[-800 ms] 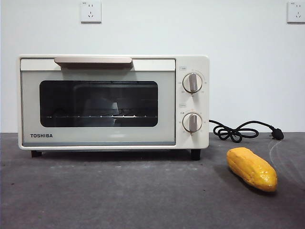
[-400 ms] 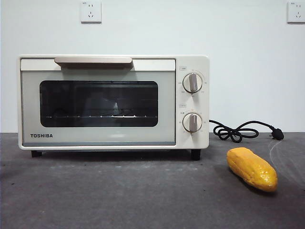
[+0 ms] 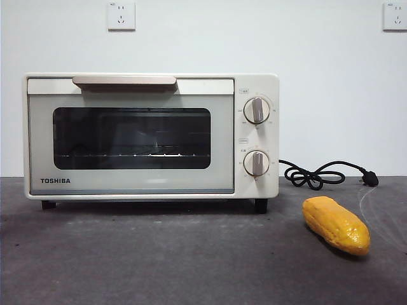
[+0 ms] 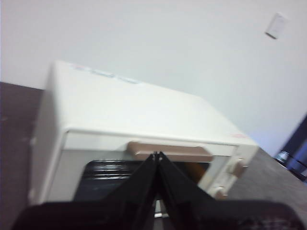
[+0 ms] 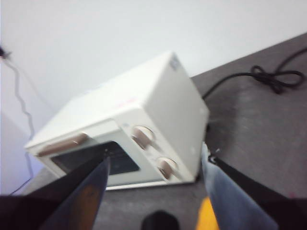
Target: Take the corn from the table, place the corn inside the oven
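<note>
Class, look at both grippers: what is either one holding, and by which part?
Nothing is held. The left gripper is shut on air in front of the oven; the right gripper is open, and the corn lies untouched on the table.

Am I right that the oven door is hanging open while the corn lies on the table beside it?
Not quite. The oven door is shut, its handle up against the top, as the front view shows. The corn does lie on the table beside it.

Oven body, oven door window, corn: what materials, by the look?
Oven body: probably painted metal, cream and satin with a soft sheen. Door window: dark glass, faintly reflective. Corn: likely a plastic replica, since it is glossy with uniform yellow-orange ridges.
</note>
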{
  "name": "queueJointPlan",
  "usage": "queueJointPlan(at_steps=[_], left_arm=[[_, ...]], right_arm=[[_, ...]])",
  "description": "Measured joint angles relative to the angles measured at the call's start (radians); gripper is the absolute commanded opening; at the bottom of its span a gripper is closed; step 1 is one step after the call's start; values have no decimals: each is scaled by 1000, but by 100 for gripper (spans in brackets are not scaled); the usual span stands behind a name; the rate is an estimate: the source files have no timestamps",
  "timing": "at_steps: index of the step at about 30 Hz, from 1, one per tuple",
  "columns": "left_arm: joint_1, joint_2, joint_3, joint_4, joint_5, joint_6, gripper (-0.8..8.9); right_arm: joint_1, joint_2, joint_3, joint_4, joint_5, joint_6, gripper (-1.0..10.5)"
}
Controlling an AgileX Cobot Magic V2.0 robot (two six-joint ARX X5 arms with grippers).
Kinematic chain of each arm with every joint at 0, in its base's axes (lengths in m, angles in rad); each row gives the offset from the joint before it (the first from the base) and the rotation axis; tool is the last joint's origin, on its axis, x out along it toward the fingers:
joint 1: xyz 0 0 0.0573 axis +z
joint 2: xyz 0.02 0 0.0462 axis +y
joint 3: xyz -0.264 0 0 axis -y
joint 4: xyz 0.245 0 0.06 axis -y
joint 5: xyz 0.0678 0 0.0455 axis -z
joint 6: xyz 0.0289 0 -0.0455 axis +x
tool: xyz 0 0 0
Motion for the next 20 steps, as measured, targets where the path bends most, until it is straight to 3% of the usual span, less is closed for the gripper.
queueJointPlan(at_steps=[6, 12, 16, 20], left_arm=[[0, 158, 124, 2, 93, 0, -3], [0, 292, 224, -6, 196, 0, -3], [-6, 354, 281, -36, 231, 0, -3], [-30, 397, 334, -47, 237, 0, -3]], right_arm=[[0, 209, 134, 142, -124, 1, 325], [25, 442, 267, 46, -154, -37, 452], [101, 589, 338, -99, -74, -115, 452], [216, 699, 390, -203, 91, -198, 453]])
